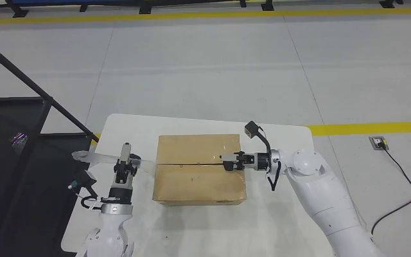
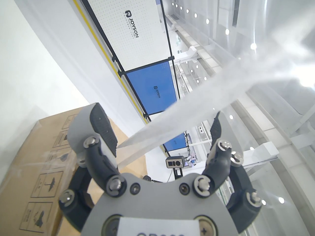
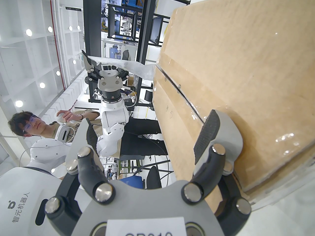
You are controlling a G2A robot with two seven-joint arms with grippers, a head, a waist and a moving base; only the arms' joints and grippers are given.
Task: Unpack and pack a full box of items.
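Note:
A closed cardboard box (image 1: 199, 177) lies in the middle of the white table, its top flaps meeting at a centre seam. A strip of clear tape (image 1: 96, 156) runs from the seam's left end out past the box. My left gripper (image 1: 126, 156) stands beside the box's left side, open, and the tape (image 2: 196, 104) crosses between its fingertips (image 2: 103, 128), touching one. In the right wrist view that tape (image 3: 128, 66) stretches from the box (image 3: 233, 74) to the far left gripper (image 3: 105, 66). My right gripper (image 1: 225, 160) is open over the seam's right end, one finger (image 3: 209, 133) against the box top.
The white table (image 1: 276, 212) has bare surface in front of the box and on its right. A black metal frame (image 1: 26, 128) stands off the table's left edge. The box side (image 2: 37, 153) close to my left gripper carries printed handling symbols.

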